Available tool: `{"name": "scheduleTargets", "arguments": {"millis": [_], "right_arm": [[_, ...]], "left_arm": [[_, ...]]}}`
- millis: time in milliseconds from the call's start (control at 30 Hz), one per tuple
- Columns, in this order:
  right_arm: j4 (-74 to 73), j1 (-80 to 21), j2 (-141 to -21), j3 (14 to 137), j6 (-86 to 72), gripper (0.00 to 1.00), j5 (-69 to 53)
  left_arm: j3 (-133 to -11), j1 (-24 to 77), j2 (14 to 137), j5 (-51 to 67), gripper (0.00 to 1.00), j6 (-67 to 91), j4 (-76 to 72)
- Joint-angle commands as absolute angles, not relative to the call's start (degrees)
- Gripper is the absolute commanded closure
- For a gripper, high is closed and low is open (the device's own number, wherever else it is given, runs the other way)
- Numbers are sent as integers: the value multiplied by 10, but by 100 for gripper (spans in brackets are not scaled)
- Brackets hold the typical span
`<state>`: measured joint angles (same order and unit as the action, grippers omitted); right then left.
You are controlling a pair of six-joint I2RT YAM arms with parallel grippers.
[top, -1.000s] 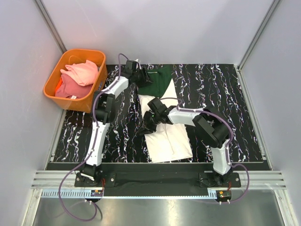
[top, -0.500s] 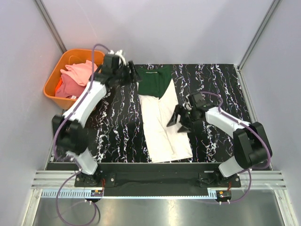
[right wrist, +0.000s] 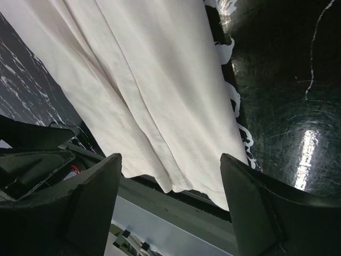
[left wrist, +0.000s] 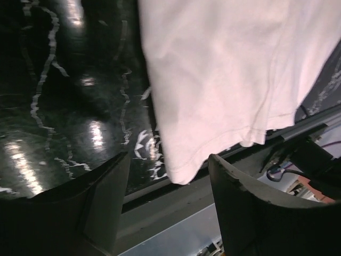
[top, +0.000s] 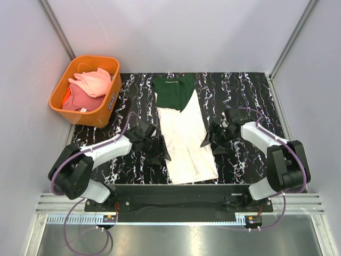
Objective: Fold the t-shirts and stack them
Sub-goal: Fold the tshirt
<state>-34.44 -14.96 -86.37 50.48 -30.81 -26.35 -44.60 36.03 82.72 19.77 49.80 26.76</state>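
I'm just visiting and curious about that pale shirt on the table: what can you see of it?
The cream t-shirt, soft cloth, is folded lengthwise into a narrow creased strip, with its dark green collar end farthest away and its hem nearest the arms. It lies flat on the black veined table. The left claw and right claw stand open on either side, neither gripping it.

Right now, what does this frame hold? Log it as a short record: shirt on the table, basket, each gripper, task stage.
shirt on table: cream t-shirt, folded into a long strip, dark green collar end away from the arms
basket: orange basket at the far left, pink and coral shirts bunched inside
left gripper: open, empty, beside the strip's left edge
right gripper: open, empty, beside the strip's right edge
task stage: lengthwise folds done; crosswise fold and stacking not yet done
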Motion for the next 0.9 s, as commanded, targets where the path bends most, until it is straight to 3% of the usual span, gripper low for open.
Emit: {"name": "scheduleTargets", "arguments": {"millis": [0,267,400,600,700,867], "right_arm": [[-357,-139,-837,502,-290,19,-250],[-352,-132,-832,469,-292,18,-220],[-345,-131,-826,451,-300,19,-222],[-325,-131,-817,418,-316,22,-245],[-325,-131,-811,411,-322,22,-258],[-297,-133,-787,370,-355,22,-314]], "left_arm": [[-443,387,830,224,36,563,199],[-342,434,843,227,33,636,176],[-292,457,861,257,36,713,75],[-282,459,896,257,78,701,27],[-278,447,872,227,100,674,82],[-268,423,790,168,100,614,211]]}}
